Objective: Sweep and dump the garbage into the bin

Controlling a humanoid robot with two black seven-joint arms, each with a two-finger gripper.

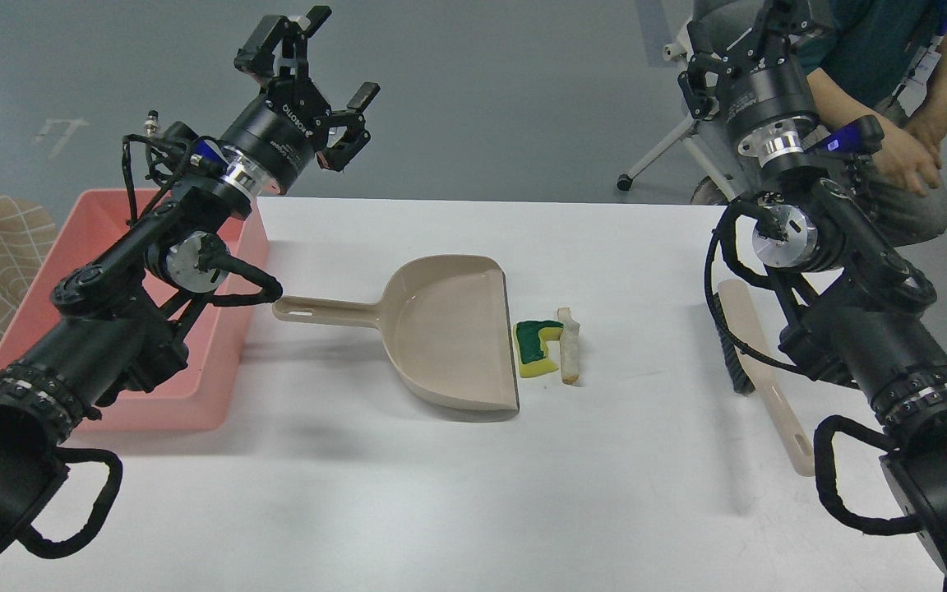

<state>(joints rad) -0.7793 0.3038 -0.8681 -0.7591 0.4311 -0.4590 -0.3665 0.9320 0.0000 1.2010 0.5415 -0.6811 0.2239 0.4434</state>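
Plainly nothing is swept: sponge piece [538, 348] and bread slice [570, 345] lie mid-frame beside the dustpan [449, 337]; left tool [321, 74] spread and empty, right tool [732, 41] unreadable.

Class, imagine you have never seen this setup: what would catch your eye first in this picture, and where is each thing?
Most eyes would land on the yellow sponge piece with its green top, lying mid-table beside the pale bread slice, right at the lip of the beige dustpan. Next comes the salmon-pink bin at the table's left edge, partly behind the left arm. Both arms are raised, the left gripper with its fingers spread.
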